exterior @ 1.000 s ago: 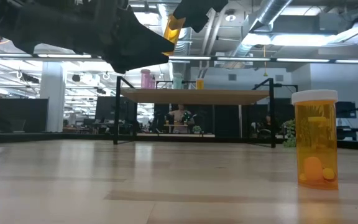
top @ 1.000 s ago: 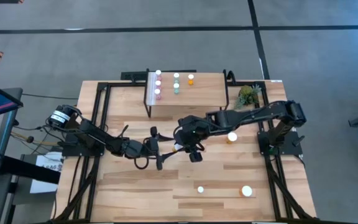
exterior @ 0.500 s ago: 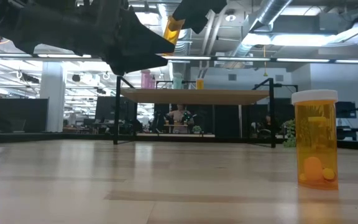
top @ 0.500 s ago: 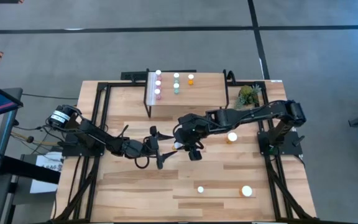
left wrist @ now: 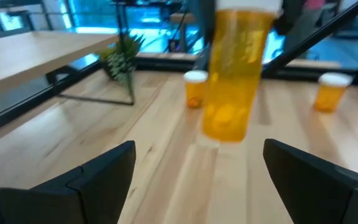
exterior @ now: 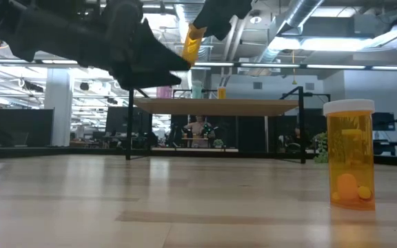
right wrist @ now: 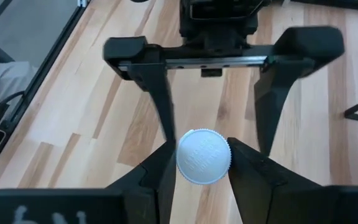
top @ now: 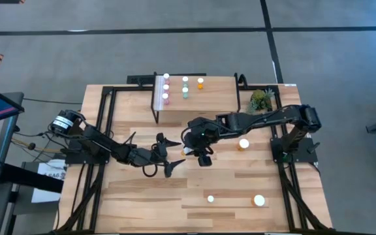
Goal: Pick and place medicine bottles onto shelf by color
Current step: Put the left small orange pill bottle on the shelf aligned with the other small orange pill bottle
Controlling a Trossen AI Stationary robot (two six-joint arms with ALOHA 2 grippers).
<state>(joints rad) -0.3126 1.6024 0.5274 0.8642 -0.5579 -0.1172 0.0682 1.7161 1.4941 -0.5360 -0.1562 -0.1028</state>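
An orange medicine bottle (left wrist: pixel 235 68) with a white cap (right wrist: pixel 204 155) hangs above the table's middle, and my right gripper (right wrist: pixel 204 167) is shut on it. My left gripper (left wrist: pixel 199 149) is open and level. Its fingers stand either side of the bottle's body without touching it. In the high view the two grippers meet at mid-table, my left gripper (top: pixel 168 154) beside my right gripper (top: pixel 189 150). The shelf (top: pixel 194 98) at the far edge carries pink, teal and orange bottles standing upright. My right gripper pinches the bottle's white cap (right wrist: pixel 221 158) between its two fingers, one on each side of the cap's rim. The fingers come slanting down from the table's right. The bottle (exterior: pixel 193 43) hangs below them, slightly tilted and clear of the table.
Three more orange bottles stand on the table: one at the right (top: pixel 243 144) and two near the front edge (top: pixel 210 198) (top: pixel 259 200). The last of these looms large in the low view (exterior: pixel 350 162). A small green plant (top: pixel 260 99) sits right of the shelf.
My left gripper's fingers have spread wider apart around the orange bottle, and the gripper has turned a little. The bottle has stayed up in my right gripper's hold, now tilting slightly more.
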